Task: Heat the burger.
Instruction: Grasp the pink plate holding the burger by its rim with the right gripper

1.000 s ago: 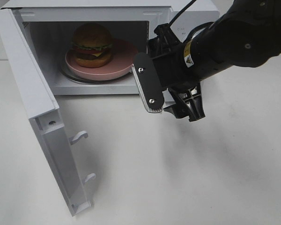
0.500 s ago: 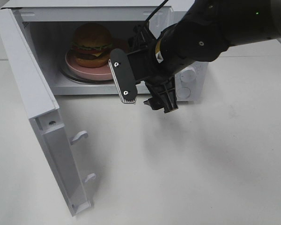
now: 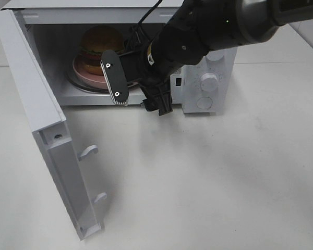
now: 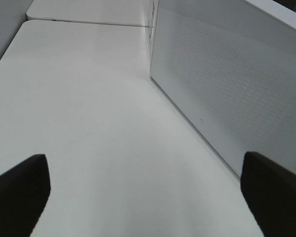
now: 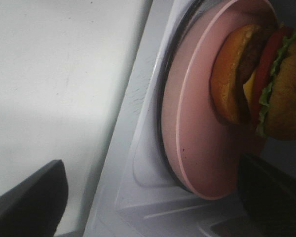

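Exterior high view: the burger (image 3: 96, 40) sits on its pink plate (image 3: 82, 73) inside the microwave (image 3: 219, 78), door (image 3: 31, 88) wide open. My right claw (image 3: 141, 105) is spread, empty, at the opening; my left claw (image 4: 148, 197) is spread too. Shutting the door and starting the heat remain

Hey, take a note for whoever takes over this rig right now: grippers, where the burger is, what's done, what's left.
Right gripper: open, empty, at the mouth of the microwave, near the pink plate.
Left gripper: open, empty, beside the outer face of the door.
Burger: on the plate, inside the microwave.
Done: burger loaded.
Left: withdraw, shut the door, set the dials.
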You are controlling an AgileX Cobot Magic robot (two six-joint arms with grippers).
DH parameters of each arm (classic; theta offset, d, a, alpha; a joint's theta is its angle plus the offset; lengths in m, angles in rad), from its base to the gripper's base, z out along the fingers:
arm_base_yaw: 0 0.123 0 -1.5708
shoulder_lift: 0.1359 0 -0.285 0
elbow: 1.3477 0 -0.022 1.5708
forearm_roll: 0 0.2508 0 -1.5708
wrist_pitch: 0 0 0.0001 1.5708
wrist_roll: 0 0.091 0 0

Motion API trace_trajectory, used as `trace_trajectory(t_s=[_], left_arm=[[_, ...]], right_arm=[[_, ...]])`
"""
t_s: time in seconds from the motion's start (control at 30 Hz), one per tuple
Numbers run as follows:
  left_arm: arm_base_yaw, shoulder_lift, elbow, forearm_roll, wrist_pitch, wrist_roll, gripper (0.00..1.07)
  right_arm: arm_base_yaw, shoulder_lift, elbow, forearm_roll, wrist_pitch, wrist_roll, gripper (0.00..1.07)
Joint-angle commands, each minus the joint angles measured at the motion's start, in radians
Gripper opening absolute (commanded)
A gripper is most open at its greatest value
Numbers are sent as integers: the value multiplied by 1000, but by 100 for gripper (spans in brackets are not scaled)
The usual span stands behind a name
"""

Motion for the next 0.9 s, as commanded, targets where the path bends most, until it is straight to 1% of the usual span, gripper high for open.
trace_trajectory(t_s=[0.03,0.07,0.13,0.17,0.2,0.27,0.3,0.33,0.4,0.5,0.57,0.7,0.73,0.9], left_arm=[[4,-14,-1,0,-3,-2,98],[4,-14,-1,0,-3,-2,98],[4,-14,-1,0,-3,-2,98],[4,-14,-1,0,-3,-2,98],[4,-14,-1,0,-3,-2,98],[4,-14,-1,0,-3,-2,98],[4,-14,-1,0,-3,-2,98],[4,-14,-1,0,-3,-2,98],[4,-14,-1,0,-3,-2,98],[4,-14,-1,0,-3,-2,98],[4,-14,-1,0,-3,-2,98],[4,-14,-1,0,-3,-2,98],[4,-14,-1,0,-3,-2,98],[4,-14,-1,0,-3,-2,98]], right_arm=[[4,57,-82,-4,19,38,89],[4,57,-82,-4,19,38,89],[4,97,-138,0,41,38,87],[4,97,-138,0,41,38,87],[4,125,-174,1,53,44,86],[4,136,-188,3,55,51,86],[4,159,-221,16,56,61,85],[4,159,-221,16,56,61,85],[4,199,-265,26,77,63,85],[3,223,-293,30,85,65,84],[1,251,-333,55,93,78,83],[-7,280,-372,82,102,78,83],[-11,301,-398,104,103,78,82],[-35,334,-446,142,101,78,81]])
